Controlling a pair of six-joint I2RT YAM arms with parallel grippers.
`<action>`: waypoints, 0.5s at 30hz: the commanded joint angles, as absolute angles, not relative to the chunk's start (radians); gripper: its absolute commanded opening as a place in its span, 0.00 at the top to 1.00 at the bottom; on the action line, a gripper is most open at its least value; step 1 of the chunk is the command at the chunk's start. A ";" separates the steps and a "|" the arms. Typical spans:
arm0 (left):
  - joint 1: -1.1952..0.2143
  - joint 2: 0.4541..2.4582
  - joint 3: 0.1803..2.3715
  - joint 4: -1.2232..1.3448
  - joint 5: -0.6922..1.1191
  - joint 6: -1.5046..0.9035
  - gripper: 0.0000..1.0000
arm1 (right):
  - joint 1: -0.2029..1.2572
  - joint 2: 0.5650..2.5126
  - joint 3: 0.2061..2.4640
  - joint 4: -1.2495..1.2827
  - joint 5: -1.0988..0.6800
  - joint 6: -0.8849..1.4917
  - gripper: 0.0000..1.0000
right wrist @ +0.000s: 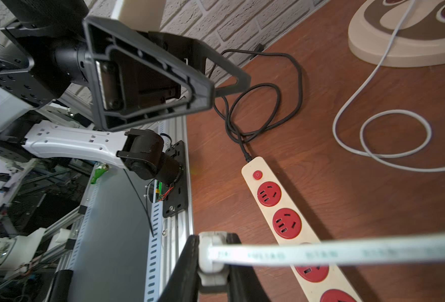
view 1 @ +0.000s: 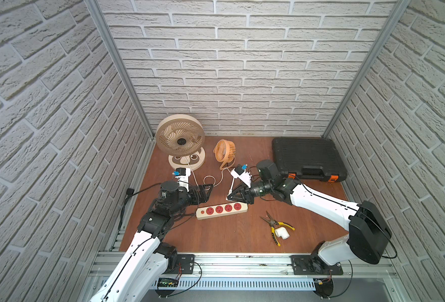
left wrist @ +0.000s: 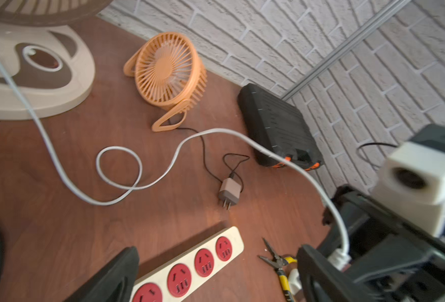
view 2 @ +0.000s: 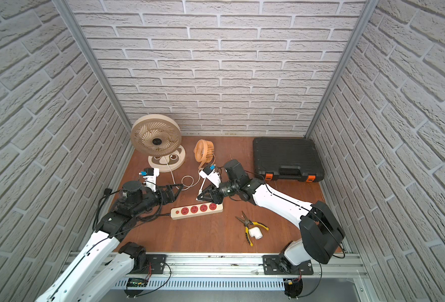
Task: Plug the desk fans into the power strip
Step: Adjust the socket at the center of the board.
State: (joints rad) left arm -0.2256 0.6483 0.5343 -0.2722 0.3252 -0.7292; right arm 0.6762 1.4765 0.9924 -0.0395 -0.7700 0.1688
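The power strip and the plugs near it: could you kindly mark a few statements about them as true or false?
The right gripper is shut on a white plug. True.
The left gripper grips the power strip. False: it hangs open and empty.
One socket of the power strip is occupied. False: all four are free.
The orange fan's small plug lies loose on the table. True.

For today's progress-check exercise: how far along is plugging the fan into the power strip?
Done: the right gripper is shut on the beige fan's white plug. In hand: plug held above the power strip; left gripper open, empty. Left: insertion, since all four red sockets show empty.
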 commanded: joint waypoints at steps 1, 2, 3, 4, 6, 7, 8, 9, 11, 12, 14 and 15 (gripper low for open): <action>-0.200 0.593 0.475 -0.375 0.266 -0.773 0.02 | 0.690 1.453 0.973 0.068 -0.617 0.119 0.97; -0.194 0.568 0.455 -0.400 0.263 -0.790 0.02 | 0.692 1.464 0.979 0.073 -0.608 0.100 0.97; -0.191 0.547 0.441 -0.422 0.257 -0.802 0.02 | 0.694 1.473 0.982 0.080 -0.605 0.084 0.97; -0.191 0.523 0.427 -0.448 0.250 -0.816 0.02 | 0.699 1.481 0.981 0.090 -0.600 0.061 0.97; -0.190 0.473 0.401 -0.500 0.235 -0.837 0.02 | 0.720 1.493 0.970 0.119 -0.586 -0.006 0.97; -0.189 0.449 0.389 -0.526 0.228 -0.848 0.02 | 0.730 1.500 0.969 0.127 -0.586 -0.040 0.97; -0.188 0.425 0.377 -0.545 0.226 -0.856 0.02 | 0.740 1.512 0.974 0.123 -0.584 -0.071 0.97; -0.186 0.401 0.361 -0.561 0.227 -0.865 0.02 | 0.748 1.526 0.983 0.120 -0.583 -0.090 0.97; -0.184 0.356 0.329 -0.580 0.233 -0.885 0.02 | 0.754 1.559 1.011 0.100 -0.611 -0.125 0.97; -0.182 0.335 0.312 -0.582 0.240 -0.895 0.02 | 0.761 1.573 1.023 0.096 -0.613 -0.139 0.97; -0.180 0.305 0.276 -0.572 0.256 -0.920 0.02 | 0.777 1.602 1.046 0.077 -0.617 -0.191 0.97; -0.178 0.293 0.258 -0.562 0.266 -0.930 0.02 | 0.784 1.617 1.058 0.061 -0.625 -0.218 0.97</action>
State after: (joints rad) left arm -0.1867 0.3210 0.3008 -0.5560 0.2512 -0.8856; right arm 0.7631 1.5906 1.0092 0.0601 -0.6060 -0.0998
